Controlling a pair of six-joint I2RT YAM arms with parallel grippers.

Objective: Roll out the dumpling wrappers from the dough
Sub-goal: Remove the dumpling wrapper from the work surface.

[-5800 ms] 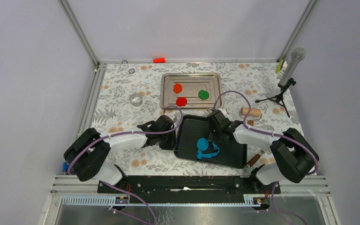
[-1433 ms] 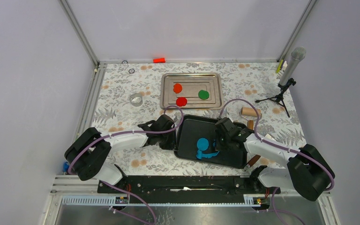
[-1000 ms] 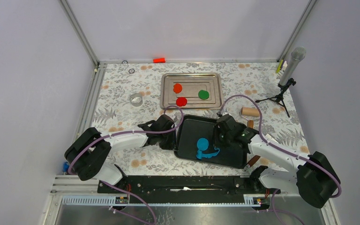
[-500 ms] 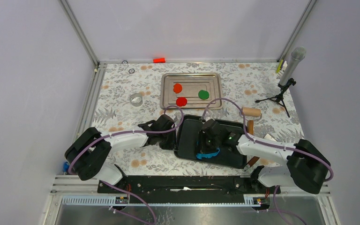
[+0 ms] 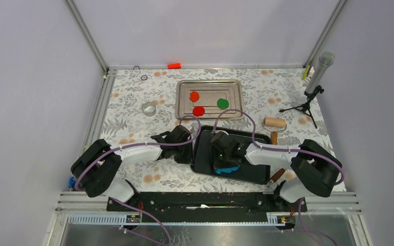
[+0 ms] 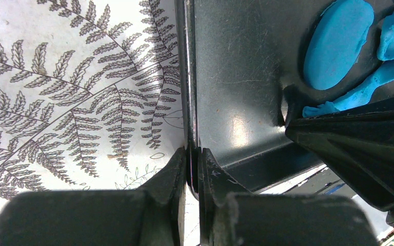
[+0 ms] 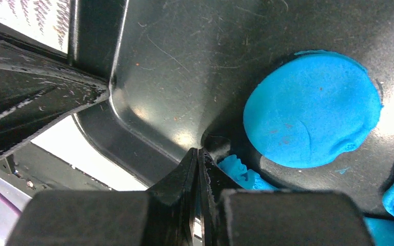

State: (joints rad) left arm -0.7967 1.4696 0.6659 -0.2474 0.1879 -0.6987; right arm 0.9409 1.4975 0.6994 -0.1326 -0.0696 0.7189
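A bright blue round wrapper (image 7: 313, 123) lies in the black tray (image 5: 251, 169), with the ragged blue dough scrap (image 7: 241, 174) curling beside it. My right gripper (image 7: 199, 154) is shut, its tips down on the tray floor against the scrap's end, near the tray's front-left corner. In the top view it (image 5: 218, 166) covers the wrapper, and only some of the scrap (image 5: 230, 170) shows. My left gripper (image 6: 192, 154) is shut on the tray's left rim (image 6: 187, 102). The left wrist view also shows the wrapper (image 6: 338, 43) and scrap (image 6: 374, 82). Orange (image 5: 194, 96), red (image 5: 199, 111) and green (image 5: 223, 103) wrappers lie in the silver tray (image 5: 209, 83).
A wooden roller (image 5: 274, 122) lies right of the trays. A clear ring cutter (image 5: 149, 108) stands at the left. A microphone on a tripod (image 5: 315, 77) stands at the back right. A brown-handled tool (image 5: 278, 175) lies by the black tray's right corner.
My right gripper has swung from the tray's right side leftward over the blue clay and now covers the wrapper in the top view. The left gripper has stayed clamped on the rim.
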